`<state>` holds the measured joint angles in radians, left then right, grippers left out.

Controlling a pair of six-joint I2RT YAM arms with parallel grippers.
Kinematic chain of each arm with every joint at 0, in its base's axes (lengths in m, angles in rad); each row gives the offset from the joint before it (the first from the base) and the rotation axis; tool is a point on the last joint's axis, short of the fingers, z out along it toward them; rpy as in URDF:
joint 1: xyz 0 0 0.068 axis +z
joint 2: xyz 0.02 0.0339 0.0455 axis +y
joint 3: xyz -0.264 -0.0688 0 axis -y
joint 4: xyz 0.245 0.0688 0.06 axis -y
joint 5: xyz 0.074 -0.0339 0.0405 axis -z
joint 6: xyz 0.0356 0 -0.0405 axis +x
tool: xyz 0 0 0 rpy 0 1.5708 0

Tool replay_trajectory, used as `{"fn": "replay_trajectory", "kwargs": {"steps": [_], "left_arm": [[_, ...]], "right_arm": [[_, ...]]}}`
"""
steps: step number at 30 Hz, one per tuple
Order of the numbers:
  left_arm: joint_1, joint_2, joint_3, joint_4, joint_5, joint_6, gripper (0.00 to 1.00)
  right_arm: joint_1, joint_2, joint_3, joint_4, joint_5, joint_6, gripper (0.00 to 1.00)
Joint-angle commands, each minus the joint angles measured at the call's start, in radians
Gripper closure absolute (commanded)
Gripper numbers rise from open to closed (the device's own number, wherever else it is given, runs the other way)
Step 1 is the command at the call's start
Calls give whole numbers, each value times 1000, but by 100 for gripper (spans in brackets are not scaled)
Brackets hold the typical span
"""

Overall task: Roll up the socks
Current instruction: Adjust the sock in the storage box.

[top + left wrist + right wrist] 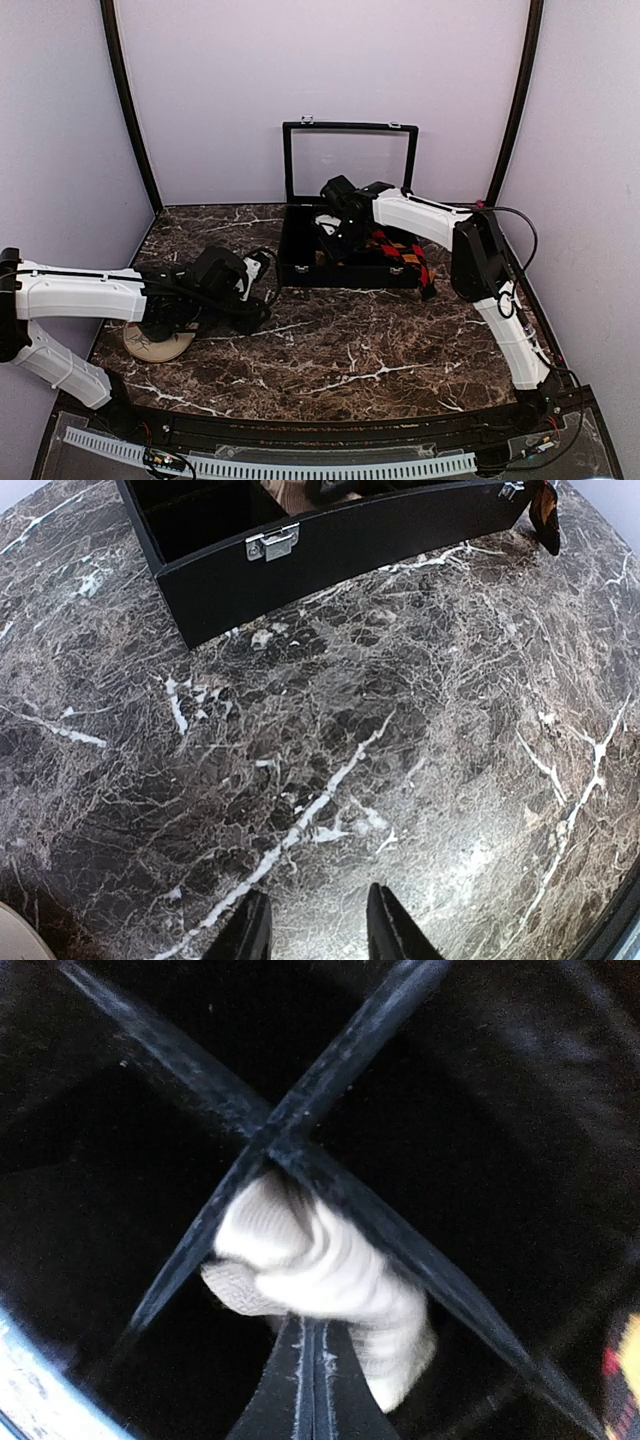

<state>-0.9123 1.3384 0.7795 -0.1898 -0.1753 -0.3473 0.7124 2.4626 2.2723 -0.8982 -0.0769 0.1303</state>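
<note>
Fingers of the right gripper [312, 1332] are pressed fully together, a pale ribbed sock [330, 1265] touched at their tips; the left gripper [318, 935] is held partly open.

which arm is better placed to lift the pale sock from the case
Right: the right pincer is inside the black case, shut at the pale sock. The left pincer hovers over marble.
</note>
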Motion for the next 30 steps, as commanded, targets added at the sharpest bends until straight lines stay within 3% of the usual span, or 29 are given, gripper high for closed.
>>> {"fn": "replay_trajectory", "kwargs": {"steps": [1,7,12,16,22,27,30], "left_arm": [[6,1,29,-18,-11,0,65],[6,7,34,-21,-9,-11,65],[6,7,37,-18,-2,-19,65],[6,5,41,-16,-1,-26,65],[6,-3,52,-16,-12,-32,65],[6,-7,58,-9,-20,-40,65],[6,-8,62,7,-21,-55,63]], "right_arm": [[-9,60,41,14,-46,-6,99],[-10,79,24,0,-62,-9,99],[-9,5,-13,60,-36,-25,97],[-7,-95,-25,113,-12,-44,87],[-5,-210,-45,150,40,-61,62],[-4,-317,-133,161,129,-74,57],[-5,-403,-268,191,222,-85,54]]}}
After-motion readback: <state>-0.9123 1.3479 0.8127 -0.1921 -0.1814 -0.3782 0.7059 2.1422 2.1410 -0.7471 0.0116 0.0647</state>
